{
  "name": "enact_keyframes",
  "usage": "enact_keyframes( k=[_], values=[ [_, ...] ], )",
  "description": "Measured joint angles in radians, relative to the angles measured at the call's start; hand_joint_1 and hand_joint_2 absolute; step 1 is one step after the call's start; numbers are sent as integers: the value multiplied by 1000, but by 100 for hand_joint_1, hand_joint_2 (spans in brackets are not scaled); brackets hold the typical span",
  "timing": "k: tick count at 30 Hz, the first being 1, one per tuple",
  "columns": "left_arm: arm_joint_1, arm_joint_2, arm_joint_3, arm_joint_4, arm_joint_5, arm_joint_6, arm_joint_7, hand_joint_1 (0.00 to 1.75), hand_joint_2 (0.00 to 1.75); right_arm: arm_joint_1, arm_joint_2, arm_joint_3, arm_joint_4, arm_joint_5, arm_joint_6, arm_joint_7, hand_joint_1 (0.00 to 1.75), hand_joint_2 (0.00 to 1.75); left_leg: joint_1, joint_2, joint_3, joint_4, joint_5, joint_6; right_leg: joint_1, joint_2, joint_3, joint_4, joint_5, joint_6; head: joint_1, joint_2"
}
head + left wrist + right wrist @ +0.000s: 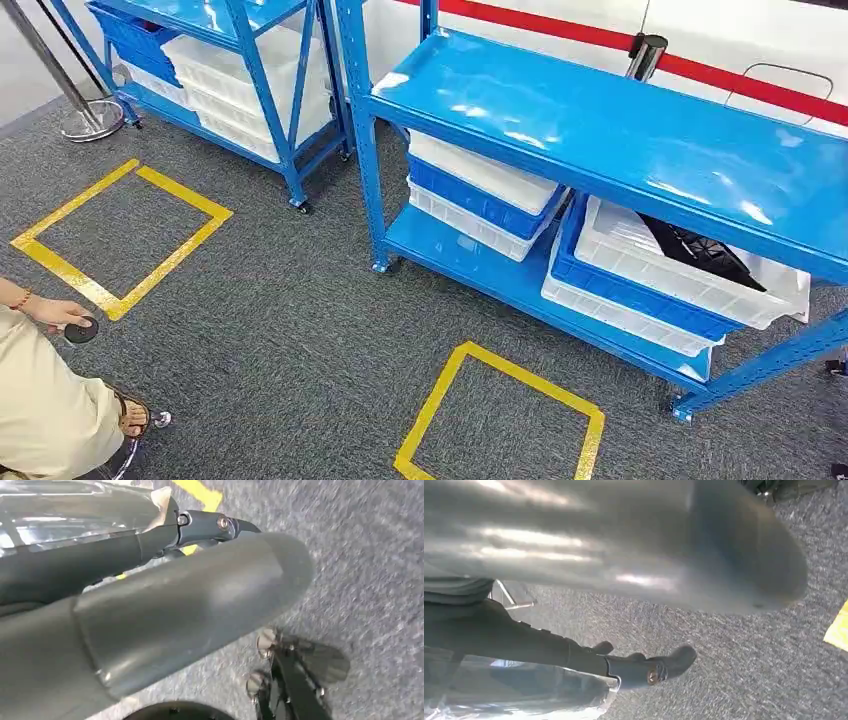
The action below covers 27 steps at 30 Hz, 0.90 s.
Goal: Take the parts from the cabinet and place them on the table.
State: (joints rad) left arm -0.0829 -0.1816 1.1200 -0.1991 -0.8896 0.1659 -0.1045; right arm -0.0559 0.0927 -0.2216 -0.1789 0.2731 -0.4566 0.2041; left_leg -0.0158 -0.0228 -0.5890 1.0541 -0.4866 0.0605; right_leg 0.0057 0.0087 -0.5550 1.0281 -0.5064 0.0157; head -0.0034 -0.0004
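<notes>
The left hand (200,600) is hanging over grey carpet (300,330), its fingers lying straight and apart around nothing; the right hand (639,580) is hanging likewise, loose and unloaded. Nearest in the head view, a person's hand (58,315) is holding a small black disc (81,330) beside a yellow tape square (120,235). Farther off, the blue cabinet (600,130) is standing on the carpet, and a black part (700,250) is lying in the white crate (690,265) on its lower shelf, under the top shelf.
</notes>
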Motion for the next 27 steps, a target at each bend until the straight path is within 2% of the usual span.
enact_keyframes(
  k=[1,2,3,4,5,6,7,8,9,10,11,12,13,14,15,16,18,19,20,21,22,23,24,25,26,27],
  values=[
    [0,-1,0,0,0,0,0,0,0,1,-2,0,0,-2,0,0,0,0,1,2,1,2,0,0,-1,0,3,-3,1,1,-2,0],
    [0,0,0,0,0,0,-1,0,0,2,0,0,0,-4,1,0,0,0,1,1,3,2,-1,8,-9,0,10,-7,4,7,-1,0],
    [0,0,0,0,0,0,-1,0,0,2,0,0,0,-5,1,0,0,0,0,2,5,-4,2,13,-8,1,8,-14,7,9,-1,0],
    [-1,-1,0,0,0,0,-1,0,0,0,1,-1,0,-6,1,0,0,0,3,3,20,-29,12,18,-1,2,15,-22,9,12,-2,0],
    [0,-3,0,0,0,-1,-1,0,0,0,1,-1,0,-7,1,0,0,0,15,10,38,-56,30,14,-1,-2,19,-5,3,9,1,0],
    [1,-3,0,0,0,-2,-2,0,0,-1,2,-3,0,-8,1,-1,0,0,17,15,51,-78,33,23,0,-2,-2,35,-23,2,1,0],
    [1,-3,0,0,-1,-5,-2,0,0,-1,3,-3,0,-9,1,-2,0,0,19,23,54,-82,35,23,-2,-1,-38,99,-53,-3,1,0],
    [1,-2,0,0,-1,-6,-2,0,0,-1,3,-4,0,-9,1,-3,0,0,21,30,54,-82,35,22,-8,-1,-81,176,-81,-4,0,0],
    [0,-2,0,0,0,-6,-2,0,0,0,3,-4,0,-9,1,-4,0,0,22,37,54,-82,32,19,-17,-1,-117,235,-98,1,0,0],
    [0,-2,0,0,0,-6,-2,0,0,1,3,-4,0,-9,2,-7,0,0,24,44,55,-81,29,13,-26,-2,-139,264,-98,11,0,0],
    [1,-2,0,0,0,-6,-2,0,0,2,2,-4,0,-9,2,-8,0,0,29,50,57,-80,25,5,-36,-3,-134,241,-78,27,0,0],
    [1,-2,0,1,0,-6,-2,0,0,5,1,-4,0,-9,3,-8,0,0,37,56,61,-76,19,-7,-47,-8,-107,177,-43,48,0,0],
    [1,-2,0,1,0,-6,-2,0,0,7,0,-4,0,-8,5,-8,0,0,47,63,62,-68,11,-21,-57,-21,-66,89,-2,72,1,0],
    [1,-2,0,1,0,-6,-2,0,0,7,-1,-4,0,-7,8,-9,0,0,50,69,62,-51,-1,-38,-69,-54,-29,11,29,91,2,0],
    [2,5,0,-2,1,-5,-2,0,0,4,10,-4,0,-6,11,-9,0,0,45,76,58,-40,-14,-54,-60,-82,-36,27,25,86,10,0],
    [2,4,0,0,2,-4,-2,0,0,2,5,-4,0,-6,10,-10,0,0,45,85,59,-25,-30,-63,-63,-67,-33,20,27,60,7,0],
    [-1,3,0,0,2,0,-7,0,0,0,5,-4,0,-6,12,-14,0,0,50,99,74,-37,-29,-69,-52,-51,-37,29,18,34,-1,0],
    [-2,3,0,0,2,1,-16,0,0,0,5,-5,0,-8,18,-23,0,0,56,108,78,-36,-31,-71,-54,-38,-36,29,19,24,-2,0],
    [-3,2,0,0,3,2,-24,0,0,0,5,-5,0,-10,24,-31,0,0,62,91,79,-28,-42,-76,-54,-29,-34,26,20,18,-3,0],
    [-4,2,0,0,3,1,-29,0,0,0,6,-5,0,-11,27,-34,0,0,64,61,66,1,-68,-75,-53,-24,-33,26,20,13,-5,0],
    [-5,2,0,0,3,0,-31,0,0,-2,7,-5,0,-13,26,-35,0,0,60,40,33,69,-111,-76,-50,-14,-35,26,20,12,-7,0],
    [-4,3,0,0,3,0,-32,0,0,-2,8,-5,0,-13,26,-37,0,0,57,32,-9,152,-152,-76,-44,-5,-36,26,19,10,-9,0],
    [-3,4,0,0,3,0,-31,0,0,-1,11,-5,0,-13,27,-38,0,0,55,31,-51,232,-180,-73,-37,5,-36,26,20,4,-8,0],
    [-3,5,0,0,3,-1,-32,0,0,-1,12,-5,0,-13,27,-38,0,0,52,31,-80,278,-185,-67,-31,15,-36,27,19,3,-8,0],
    [-3,5,0,0,3,-1,-31,0,0,0,12,-6,0,-14,27,-38,0,0,47,30,-88,278,-166,-57,-25,27,-34,27,19,3,-8,0],
    [-3,5,0,0,3,0,-32,0,0,-1,12,-6,0,-15,27,-39,0,0,39,26,-74,229,-122,-40,-19,40,-33,26,19,2,-8,0]
  ],
)
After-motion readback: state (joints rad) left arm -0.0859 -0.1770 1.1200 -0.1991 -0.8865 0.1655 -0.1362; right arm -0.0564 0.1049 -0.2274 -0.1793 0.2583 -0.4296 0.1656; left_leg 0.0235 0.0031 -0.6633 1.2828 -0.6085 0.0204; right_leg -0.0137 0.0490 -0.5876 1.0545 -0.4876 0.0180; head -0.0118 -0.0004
